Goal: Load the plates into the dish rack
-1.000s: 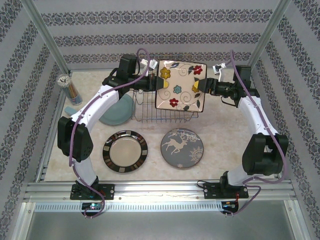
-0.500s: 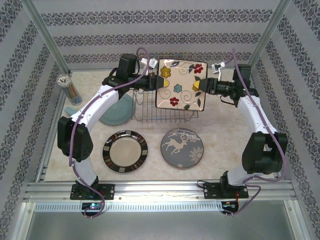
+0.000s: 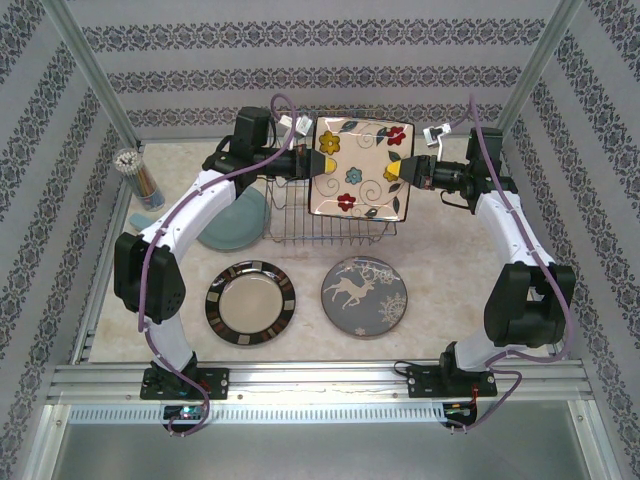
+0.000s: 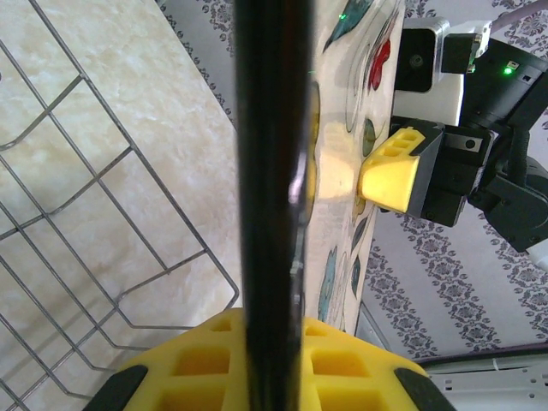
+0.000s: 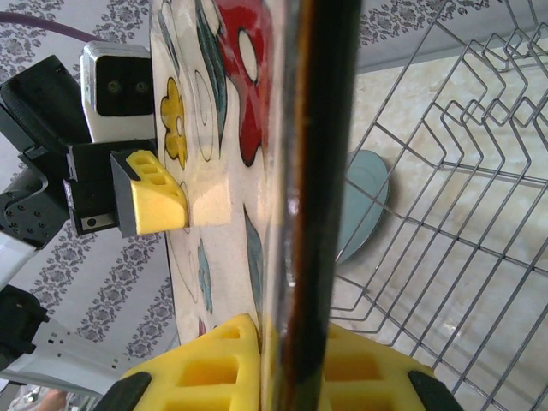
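Note:
The square cream floral plate (image 3: pixel 360 170) hangs tilted above the silver wire dish rack (image 3: pixel 300 228). My left gripper (image 3: pixel 322 166) is shut on its left edge and my right gripper (image 3: pixel 400 170) is shut on its right edge. In the left wrist view the plate's dark border (image 4: pixel 270 171) runs up between my yellow pads (image 4: pixel 360 360), with the other gripper's fingers (image 4: pixel 394 171) pressed on its face. The right wrist view shows the same border (image 5: pixel 317 171) clamped at my right gripper (image 5: pixel 295 342). The light-blue plate (image 3: pixel 232 225), brown-rimmed plate (image 3: pixel 250 302) and reindeer plate (image 3: pixel 365 296) lie on the table.
A cup of pens (image 3: pixel 135 170) stands at the far left over a small blue item. The rack's wires (image 5: pixel 454 214) lie directly below the held plate, and the blue plate (image 5: pixel 364 205) rests against the rack's left side. Patterned walls and metal posts enclose the table.
My right gripper has closed onto the square plate's right edge. The plate has shifted slightly up and left, still held by the left gripper.

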